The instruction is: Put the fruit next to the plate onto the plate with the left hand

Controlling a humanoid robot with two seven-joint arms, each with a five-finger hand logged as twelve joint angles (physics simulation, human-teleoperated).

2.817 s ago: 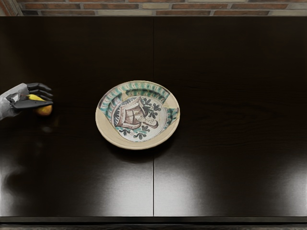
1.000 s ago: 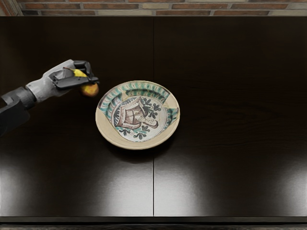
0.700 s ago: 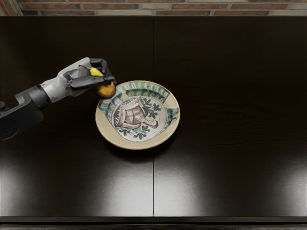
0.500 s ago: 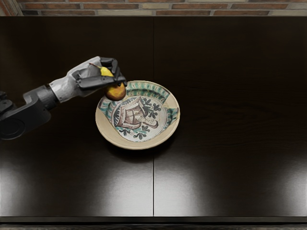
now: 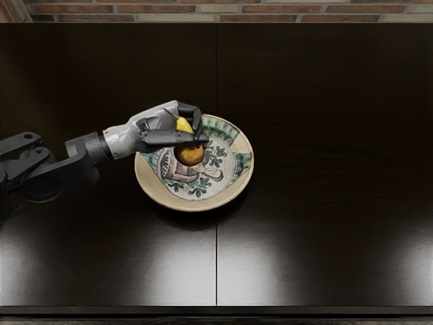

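A round painted plate (image 5: 233, 181) with a cream rim and green and brown decoration lies at the middle of the dark table. My left hand (image 5: 181, 132) reaches in from the left and is over the plate's upper middle. Its fingers are curled around a yellow-orange fruit (image 5: 190, 153), which pokes out below the hand over the plate's centre. I cannot tell whether the fruit touches the plate. The right arm does not show.
The dark wooden table (image 5: 325, 203) stretches wide on all sides of the plate. A brick wall (image 5: 216, 9) runs along the far edge. My left forearm (image 5: 47, 172) crosses the table's left part.
My left hand has carried the fruit from the table's left side rightward, past the plate's rim, to above its centre, and the arm has stretched further in.
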